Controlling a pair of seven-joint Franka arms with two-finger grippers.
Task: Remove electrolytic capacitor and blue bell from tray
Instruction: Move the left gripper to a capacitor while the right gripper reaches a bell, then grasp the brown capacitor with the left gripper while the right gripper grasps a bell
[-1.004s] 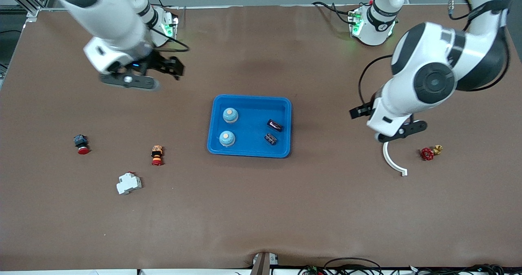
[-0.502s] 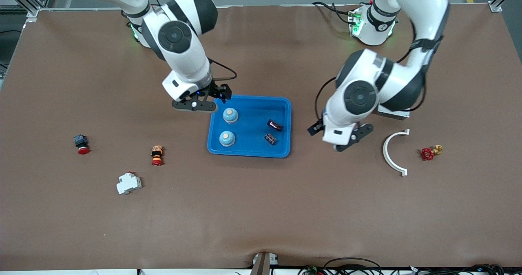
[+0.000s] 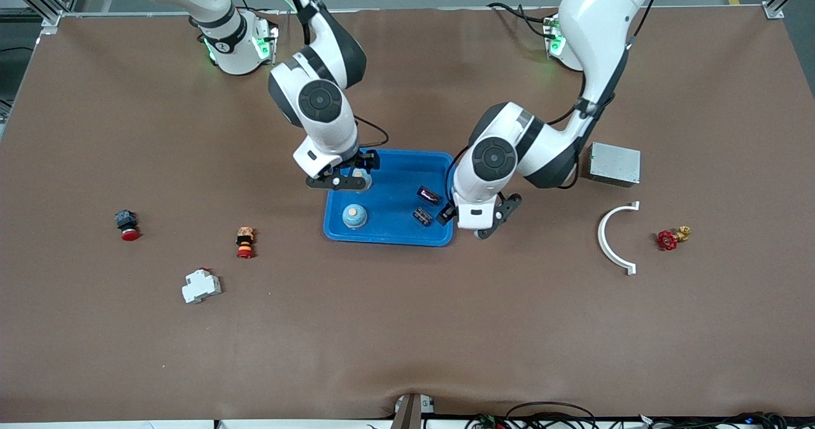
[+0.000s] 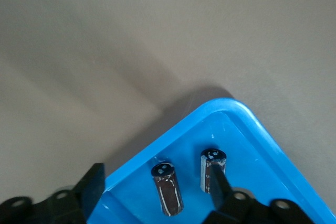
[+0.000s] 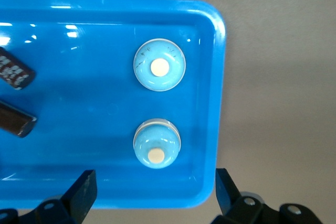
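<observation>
Shallow bright-blue plastic tray [image 3: 389, 161] | right gripper [image 3: 347, 179] spread over farther pale-blue domed bell [image 5: 159, 66] | left gripper [image 3: 472, 220] — spread — beside lying black cylindrical capacitors [image 4: 167, 187], nearer that arm.

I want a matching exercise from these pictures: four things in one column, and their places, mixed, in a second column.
Things:
1. bells
2. capacitors
3. grey box
4. white arc

Places:
A. on the table beside the red valve
B. in the tray, toward the right arm's end
C. on the table, farther from the front camera than the arc
D. in the tray, toward the left arm's end

Pairs: 1-B, 2-D, 3-C, 4-A
</observation>
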